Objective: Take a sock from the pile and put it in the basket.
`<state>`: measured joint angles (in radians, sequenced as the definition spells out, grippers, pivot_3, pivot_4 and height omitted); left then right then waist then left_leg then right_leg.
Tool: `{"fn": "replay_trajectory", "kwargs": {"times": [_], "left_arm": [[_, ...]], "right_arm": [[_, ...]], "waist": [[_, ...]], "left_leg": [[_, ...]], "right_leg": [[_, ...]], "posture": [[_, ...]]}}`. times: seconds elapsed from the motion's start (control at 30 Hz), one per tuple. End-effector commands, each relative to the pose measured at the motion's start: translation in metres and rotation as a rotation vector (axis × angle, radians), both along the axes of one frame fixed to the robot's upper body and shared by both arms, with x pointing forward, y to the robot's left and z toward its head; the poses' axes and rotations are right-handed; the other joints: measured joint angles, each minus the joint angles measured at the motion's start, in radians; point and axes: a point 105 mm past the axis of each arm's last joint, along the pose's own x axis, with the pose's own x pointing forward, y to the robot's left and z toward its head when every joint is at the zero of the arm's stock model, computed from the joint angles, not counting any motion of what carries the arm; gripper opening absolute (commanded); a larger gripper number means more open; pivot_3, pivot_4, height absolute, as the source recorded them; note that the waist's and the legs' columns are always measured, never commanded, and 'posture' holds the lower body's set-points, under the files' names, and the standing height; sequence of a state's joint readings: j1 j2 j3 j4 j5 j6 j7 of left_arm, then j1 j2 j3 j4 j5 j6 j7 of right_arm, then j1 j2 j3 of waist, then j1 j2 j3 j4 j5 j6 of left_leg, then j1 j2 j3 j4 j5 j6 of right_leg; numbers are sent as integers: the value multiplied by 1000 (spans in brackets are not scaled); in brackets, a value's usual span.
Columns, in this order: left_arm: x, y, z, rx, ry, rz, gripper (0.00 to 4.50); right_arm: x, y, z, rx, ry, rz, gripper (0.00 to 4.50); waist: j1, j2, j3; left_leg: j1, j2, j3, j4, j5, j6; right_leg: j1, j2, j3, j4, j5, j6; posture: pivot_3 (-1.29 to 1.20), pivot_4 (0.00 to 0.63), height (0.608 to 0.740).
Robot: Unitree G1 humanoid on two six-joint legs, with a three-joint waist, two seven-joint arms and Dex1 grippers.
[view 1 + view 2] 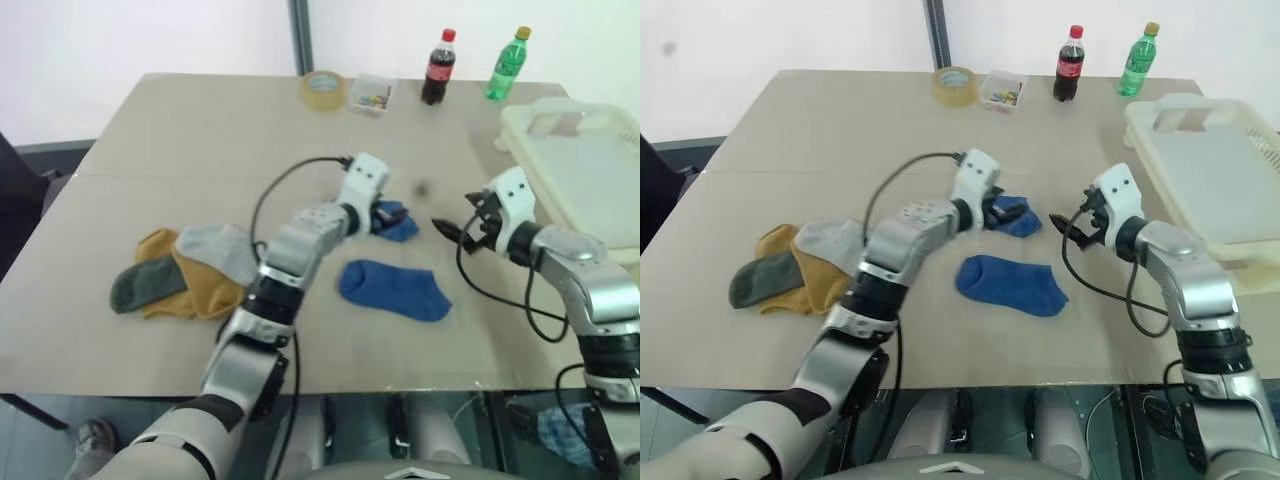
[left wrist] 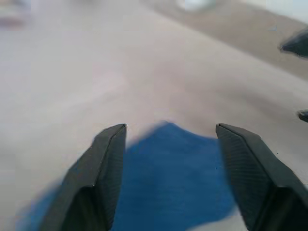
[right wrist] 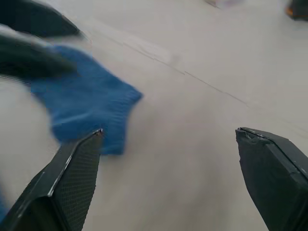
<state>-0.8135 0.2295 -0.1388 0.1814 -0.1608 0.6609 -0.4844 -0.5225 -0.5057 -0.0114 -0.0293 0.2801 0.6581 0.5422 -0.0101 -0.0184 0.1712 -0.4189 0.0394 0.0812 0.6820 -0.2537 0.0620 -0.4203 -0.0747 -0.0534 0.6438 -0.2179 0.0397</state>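
Observation:
A crumpled blue sock [image 1: 401, 224] lies mid-table. My left gripper [image 1: 383, 213] is right at it; in the left wrist view its fingers [image 2: 108, 159] stand open with the blue sock [image 2: 168, 183] lying between and beneath them. My right gripper [image 1: 453, 224] hovers just right of that sock, jaws wide open and empty, facing it [image 3: 86, 106]. A second blue sock [image 1: 393, 290] lies flat nearer the front edge. The pile [image 1: 185, 268] of yellow, light grey and dark socks sits at the left. The cream basket [image 1: 515, 122] stands at the far right.
Along the table's far edge stand a tape roll [image 1: 324, 90], a small clear box [image 1: 371, 93], a cola bottle [image 1: 437, 68] and a green bottle [image 1: 507, 65]. Bare tabletop lies between my right gripper and the basket.

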Motion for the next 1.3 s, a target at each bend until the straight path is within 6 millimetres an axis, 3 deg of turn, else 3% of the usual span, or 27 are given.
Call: {"fn": "replay_trajectory", "kwargs": {"times": [0.03,0.2,0.27,0.4,0.47,0.53,0.6,0.73,0.77,0.9,1.03,1.17,1.3], "left_arm": [[6,26,6,18,-51,53,3184],[14,58,-18,67,25,127,3184],[15,62,-29,65,67,138,3244],[21,66,-54,65,157,174,3244],[22,62,-62,75,179,164,3244],[22,54,-65,62,194,142,2719],[20,49,-66,62,189,110,1965],[18,43,-60,-11,185,80,230],[16,41,-55,-46,181,69,36],[4,40,-28,-215,176,5,36],[-41,52,-7,-325,264,-147,36],[-80,53,-8,-271,330,-249,36],[-98,53,-8,-247,368,-284,36]], "right_arm": [[11,12,5,0,-16,-8,4496],[25,28,-9,-14,16,3,4496],[27,35,-13,-10,33,27,4089],[27,45,-23,-34,66,73,2454],[27,48,-29,-53,76,81,1199],[27,49,-33,-84,70,92,898],[27,48,-33,-87,62,93,37],[27,41,-28,-89,42,87,0],[26,38,-24,-87,32,84,0],[11,38,-1,-26,-4,135,0],[-38,38,23,-10,-29,228,0],[-72,36,20,-2,13,213,0],[-95,36,17,-2,46,187,0]], "waist": [[0,1,0],[4,1,0],[8,1,1],[11,1,0],[15,1,0],[18,1,0],[18,1,0],[21,1,0],[21,1,0],[20,1,0],[16,1,0],[7,1,0],[13,1,0]], "left_leg": [[0,0,0,0,0,0],[-1,-1,1,0,2,-3],[-3,-1,0,0,2,-3],[-10,-2,0,2,2,-4],[-12,-2,0,3,2,-4],[-12,-2,0,3,3,-4],[-11,-3,0,3,3,-4],[-11,-2,0,4,3,-4],[-11,-2,0,4,3,-4],[-13,-1,0,3,3,-4],[-16,-1,-1,2,2,-4],[-14,-1,-1,1,2,-4],[-12,-1,-3,3,3,-4]], "right_leg": [[0,0,0,0,0,0],[0,-2,0,0,0,0],[0,-3,-1,-1,0,1],[-7,-4,-2,-1,2,3],[-9,-4,-2,0,2,3],[-9,-4,-2,1,2,3],[-8,-3,-2,1,2,3],[-8,-3,-2,2,2,3],[-8,-3,-2,2,2,3],[-10,-4,-2,2,2,3],[-12,-3,-2,1,2,3],[-12,-4,-1,1,2,3],[-10,-4,-3,2,2,3]], "posture": [[0,150,740],[0,150,740],[0,150,740],[0,150,740],[0,150,740],[0,150,740],[0,150,740],[0,150,740],[0,150,740],[0,150,740],[0,150,740],[0,150,740],[0,150,740]]}}
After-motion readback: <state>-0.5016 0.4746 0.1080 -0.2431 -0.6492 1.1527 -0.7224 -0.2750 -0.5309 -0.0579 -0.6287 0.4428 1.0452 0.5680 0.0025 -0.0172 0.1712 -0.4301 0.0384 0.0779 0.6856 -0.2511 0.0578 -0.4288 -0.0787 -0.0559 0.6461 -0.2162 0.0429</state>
